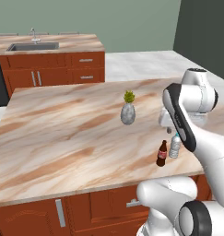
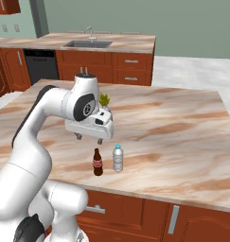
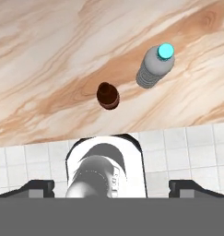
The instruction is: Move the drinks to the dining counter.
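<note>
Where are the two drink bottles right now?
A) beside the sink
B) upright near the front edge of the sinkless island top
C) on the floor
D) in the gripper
B: the cola bottle and water bottle stand side by side on the island top, with the open gripper above them, holding nothing.

speckled vase (image 1: 127, 113) on island top (image 1: 62, 133)

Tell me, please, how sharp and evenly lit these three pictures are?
Left base view: soft overall, flat even light, no glare on the island top. Right base view: equally soft; cola bottle and water bottle show no distinct shadows. Hand view: crisper veining, both bottles foreshortened from above.
</note>
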### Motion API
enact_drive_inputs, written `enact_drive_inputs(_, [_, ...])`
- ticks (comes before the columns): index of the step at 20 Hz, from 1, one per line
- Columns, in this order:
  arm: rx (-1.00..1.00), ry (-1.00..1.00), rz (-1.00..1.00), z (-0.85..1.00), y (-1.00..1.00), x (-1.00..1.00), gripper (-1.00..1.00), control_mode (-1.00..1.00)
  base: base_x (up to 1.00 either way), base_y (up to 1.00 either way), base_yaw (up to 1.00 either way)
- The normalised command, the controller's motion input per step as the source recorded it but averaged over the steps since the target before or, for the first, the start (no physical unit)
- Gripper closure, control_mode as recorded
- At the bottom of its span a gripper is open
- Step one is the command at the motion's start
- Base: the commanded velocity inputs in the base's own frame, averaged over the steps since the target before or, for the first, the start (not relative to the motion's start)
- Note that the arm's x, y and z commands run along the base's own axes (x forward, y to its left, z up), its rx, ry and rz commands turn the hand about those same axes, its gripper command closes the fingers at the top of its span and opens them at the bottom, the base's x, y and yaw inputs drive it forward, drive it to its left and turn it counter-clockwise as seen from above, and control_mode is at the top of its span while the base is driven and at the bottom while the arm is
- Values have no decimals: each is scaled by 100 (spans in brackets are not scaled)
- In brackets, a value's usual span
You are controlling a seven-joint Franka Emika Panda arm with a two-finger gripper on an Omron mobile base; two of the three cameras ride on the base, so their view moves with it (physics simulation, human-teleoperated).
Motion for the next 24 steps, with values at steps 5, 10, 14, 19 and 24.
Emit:
enact_drive_inputs(5, [0, 10, 0, -24, 0, 0, -100, -100, 0, 0, 0])
enact_drive_inputs(10, [0, 8, 0, -30, 5, 9, -100, -100, 0, 0, 0])
enact_drive_inputs(14, [0, 11, 0, -30, 16, 9, -100, -100, 0, 0, 0])
enact_drive_inputs(19, [0, 8, 0, -31, 7, 16, -100, -100, 0, 0, 0])
enact_drive_inputs(24, [0, 5, 0, -28, 0, 17, -100, -100, 0, 0, 0])
